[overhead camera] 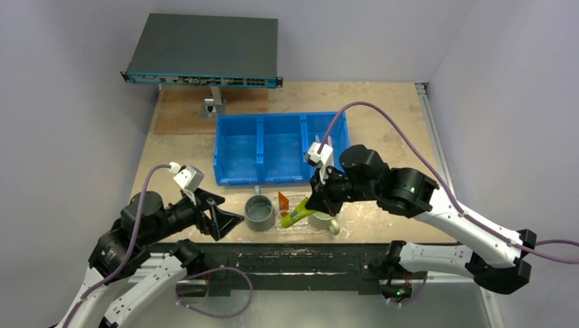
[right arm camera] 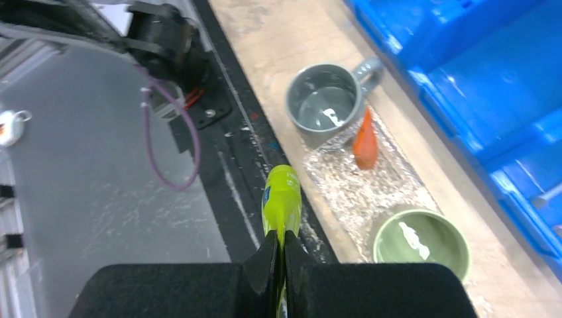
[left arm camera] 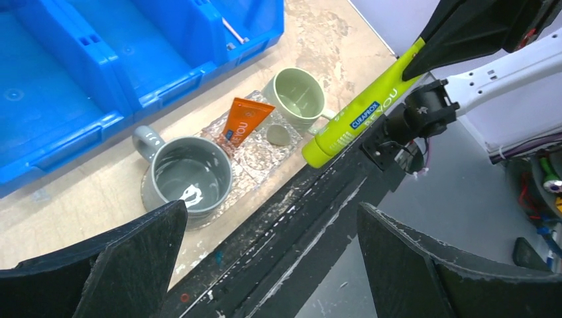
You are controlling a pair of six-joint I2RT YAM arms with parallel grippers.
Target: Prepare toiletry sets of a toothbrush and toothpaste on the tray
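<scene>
From overhead I see the wooden table bearing the blue bin at centre and the clear tray just below it

Left gripper: jaws spread wide. The arm is folded low, with the wrist aimed toward the robot's right.

Right gripper: jaws pressed together on the flat end of the green tube, which projects ahead of the fingertips. The forearm is extended and the wrist is pitched downward.

A tube stands on the tray between two mugs.
</scene>
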